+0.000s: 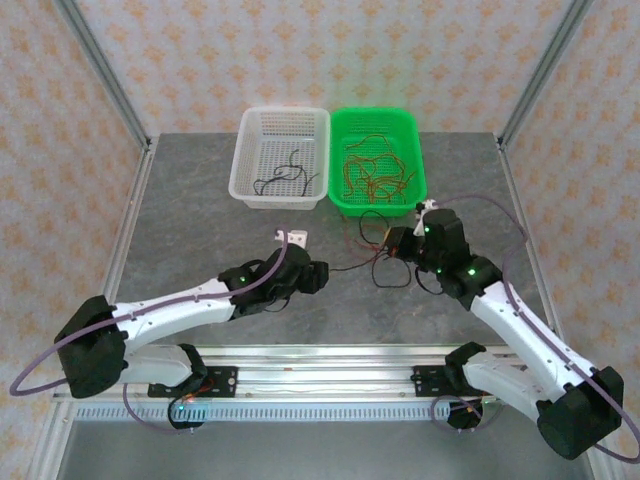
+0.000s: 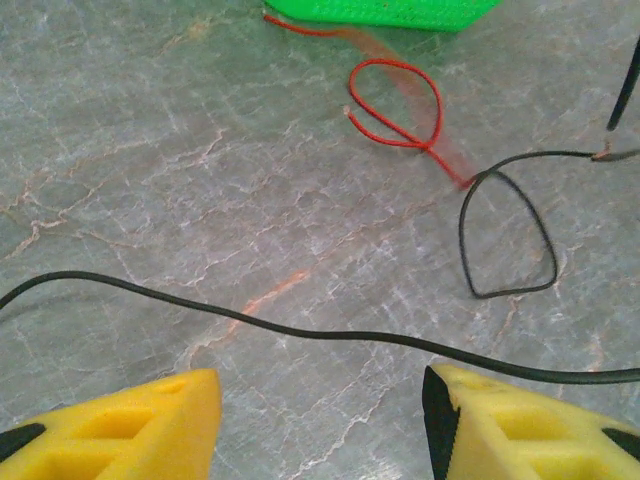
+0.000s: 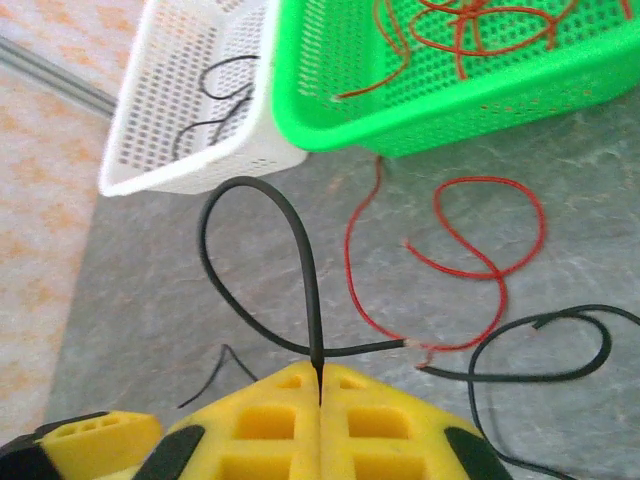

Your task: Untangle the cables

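Two baskets stood touching, side by side, at the far end of the table (image 1: 200, 250): one white basket (image 1: 278, 200) on the left and one green basket (image 1: 385, 207) on the right. The white one held only a few black cables (image 1: 283, 178), curled on its floor (two or three, too thin to count for certain). The green one held a tangle of red cables (image 1: 375, 172), knotted too closely to number. More of the cables lay out on the table just in front of the green basket. One loose red cable (image 3: 490, 181) made an open loop there, with a strand trailing back to the basket's foot. A looped black cable (image 3: 540, 378) lay just beside it, and the two crossed near their ends. Two arms reached in from the near edge. The right gripper (image 3: 320, 395) was clenched, its yellow fingers pressed flat together on a pinched black cable (image 3: 312, 300), which rose from the grip in a tall loop. The left gripper (image 2: 320, 410) was released, with its two fingers spread apart and well above the stone surface, grasping nothing. A long black strand (image 2: 300, 332) ran across the table just ahead of its fingertips. Whether this was the same cable the right gripper pinched could not be told.
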Tool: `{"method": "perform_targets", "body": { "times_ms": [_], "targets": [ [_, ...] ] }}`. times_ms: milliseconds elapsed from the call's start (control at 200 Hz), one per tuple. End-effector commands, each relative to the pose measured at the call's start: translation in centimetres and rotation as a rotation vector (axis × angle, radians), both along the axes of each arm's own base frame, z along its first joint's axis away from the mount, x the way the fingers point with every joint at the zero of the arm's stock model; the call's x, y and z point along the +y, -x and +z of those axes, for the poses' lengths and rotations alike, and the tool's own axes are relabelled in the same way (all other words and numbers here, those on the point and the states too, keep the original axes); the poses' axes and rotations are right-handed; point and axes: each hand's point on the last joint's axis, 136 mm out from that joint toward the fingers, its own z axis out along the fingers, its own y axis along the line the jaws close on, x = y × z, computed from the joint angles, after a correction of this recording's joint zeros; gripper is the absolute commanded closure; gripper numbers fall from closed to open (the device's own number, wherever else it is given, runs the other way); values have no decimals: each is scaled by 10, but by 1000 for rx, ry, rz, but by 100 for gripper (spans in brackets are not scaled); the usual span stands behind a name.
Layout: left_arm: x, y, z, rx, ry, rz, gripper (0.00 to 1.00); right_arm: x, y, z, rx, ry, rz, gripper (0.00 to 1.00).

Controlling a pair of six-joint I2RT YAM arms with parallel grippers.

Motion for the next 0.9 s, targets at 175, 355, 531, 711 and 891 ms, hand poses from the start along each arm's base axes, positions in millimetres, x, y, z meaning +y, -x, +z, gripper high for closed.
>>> {"method": "perform_targets", "body": {
  "times_ms": [175,355,531,711,891],
  "targets": [
    [12,4,37,-131,42,2,43,18,2,69,-121,-108,88,100],
    [30,11,77,-248,100,9,42,32,10,113,-225,-210,181,100],
    [43,14,105,-374,94,-9,38,46,20,138,-294,-231,301,100],
    [24,10,118,-476,86,-103,37,56,25,131,-345,-140,426,100],
    [-8,4,124,-539,131,-197,36,61,25,124,-401,-84,496,100]
  ]
}}
